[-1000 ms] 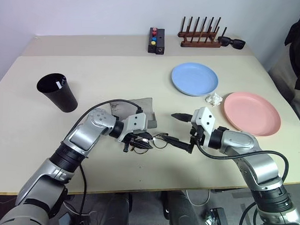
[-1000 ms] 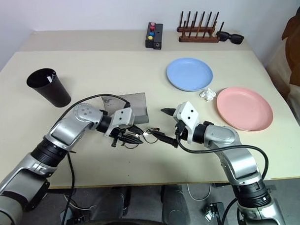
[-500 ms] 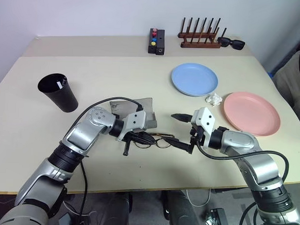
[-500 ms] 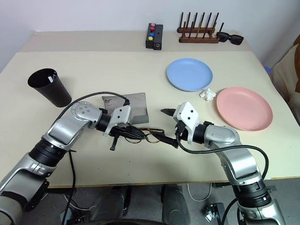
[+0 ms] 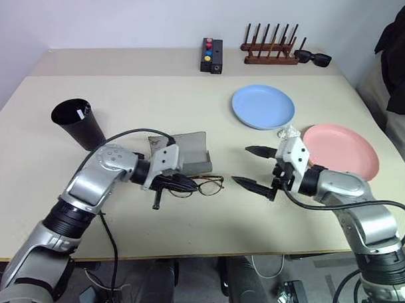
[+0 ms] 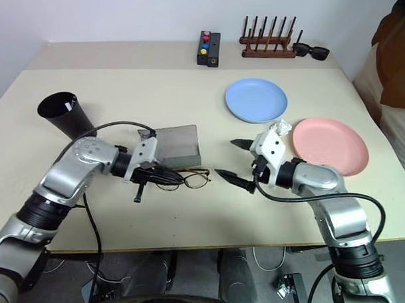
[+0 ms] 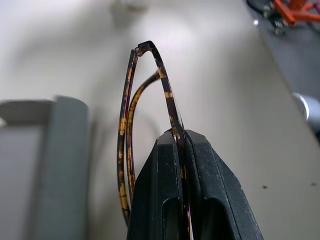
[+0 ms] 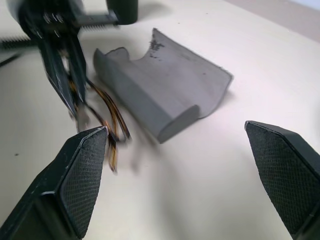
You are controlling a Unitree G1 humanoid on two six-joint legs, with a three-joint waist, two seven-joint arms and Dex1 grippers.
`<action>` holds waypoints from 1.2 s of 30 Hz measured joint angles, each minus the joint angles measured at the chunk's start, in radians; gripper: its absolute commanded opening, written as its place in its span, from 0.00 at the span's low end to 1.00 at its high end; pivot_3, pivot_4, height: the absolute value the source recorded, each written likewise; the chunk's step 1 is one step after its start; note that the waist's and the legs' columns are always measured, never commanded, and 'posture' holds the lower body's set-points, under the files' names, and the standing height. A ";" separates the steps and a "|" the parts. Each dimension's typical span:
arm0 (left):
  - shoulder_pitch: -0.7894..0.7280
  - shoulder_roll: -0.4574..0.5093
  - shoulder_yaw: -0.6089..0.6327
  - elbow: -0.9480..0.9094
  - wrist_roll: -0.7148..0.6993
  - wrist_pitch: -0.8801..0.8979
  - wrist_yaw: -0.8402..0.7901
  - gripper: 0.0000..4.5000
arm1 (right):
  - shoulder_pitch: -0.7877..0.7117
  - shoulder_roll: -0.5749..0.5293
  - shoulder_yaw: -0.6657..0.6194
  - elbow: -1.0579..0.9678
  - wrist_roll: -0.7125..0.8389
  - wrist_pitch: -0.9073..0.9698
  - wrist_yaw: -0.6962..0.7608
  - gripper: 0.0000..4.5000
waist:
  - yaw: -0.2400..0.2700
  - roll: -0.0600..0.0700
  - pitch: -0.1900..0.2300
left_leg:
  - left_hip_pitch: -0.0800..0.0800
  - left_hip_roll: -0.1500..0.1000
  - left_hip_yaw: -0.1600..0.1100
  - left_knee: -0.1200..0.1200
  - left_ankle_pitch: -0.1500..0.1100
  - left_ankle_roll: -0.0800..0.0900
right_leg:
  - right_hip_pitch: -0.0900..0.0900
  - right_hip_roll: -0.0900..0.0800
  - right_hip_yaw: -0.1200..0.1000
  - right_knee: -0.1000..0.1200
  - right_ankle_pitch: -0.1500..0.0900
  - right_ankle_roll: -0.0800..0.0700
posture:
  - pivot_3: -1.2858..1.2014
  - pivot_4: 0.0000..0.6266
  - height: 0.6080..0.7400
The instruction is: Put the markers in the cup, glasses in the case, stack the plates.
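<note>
The wide pale beige counter carries everything. On the robot's right lie the two shallow round plates, the salmon pink plate and the light blue plate, apart and not yet stacked. Far to the left stands the tall black tapered plastic cup with a white-barrelled marker showing at its rim.

Near the middle lies the grey rectangular hard-shell case, its lid open, long axis running across the counter from left to right. Just in front of it, on the robot's side, are the thin dark-wire-rimmed glasses with mottled brown temples, their own long axis roughly parallel to the case.

The left tool is clamped shut on the front frame of the glasses (the left wrist view shows the two black fingers pinched tight on the front frame), with the lenses reaching out toward the robot's right. The right tool hangs with its jaws spread wide and nothing between them, to the right of the lenses and clear of them.

So the case lies straight beyond the held glasses, away from the robot; by my reading the left arm, already gripping and the nearer one, need only carry them forward into the open shell while keeping them lengthwise.
</note>
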 measured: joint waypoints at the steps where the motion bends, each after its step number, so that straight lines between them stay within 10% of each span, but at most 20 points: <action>1: -0.001 0.006 0.024 -0.007 -0.020 0.010 0.000 0.02 | 0.003 -0.010 -0.006 0.001 -0.001 -0.001 0.005 1.00 | 0.000 0.000 0.000 | 0.000 0.000 0.000 0.000 0.000 0.000 | 0.000 0.000 0.000 0.000 0.000 0.000 | 0.52 0.24 1.00; 30: -0.202 -0.031 -0.024 0.445 0.179 -0.250 -0.055 0.02 | 0.034 0.059 0.124 0.005 -0.042 -0.011 -0.020 1.00 | -0.001 0.000 0.000 | 0.000 0.000 0.000 0.000 0.000 0.000 | 0.000 0.000 0.000 0.000 0.002 0.002 | 0.52 0.24 1.00; 36: -0.197 -0.031 -0.023 0.445 0.181 -0.243 -0.031 0.67 | 0.034 0.066 0.127 0.004 -0.043 -0.011 -0.019 1.00 | -0.001 0.000 0.000 | 0.000 0.000 0.000 0.000 0.000 0.000 | 0.000 0.000 0.000 0.000 0.002 0.002 | 0.52 0.24 1.00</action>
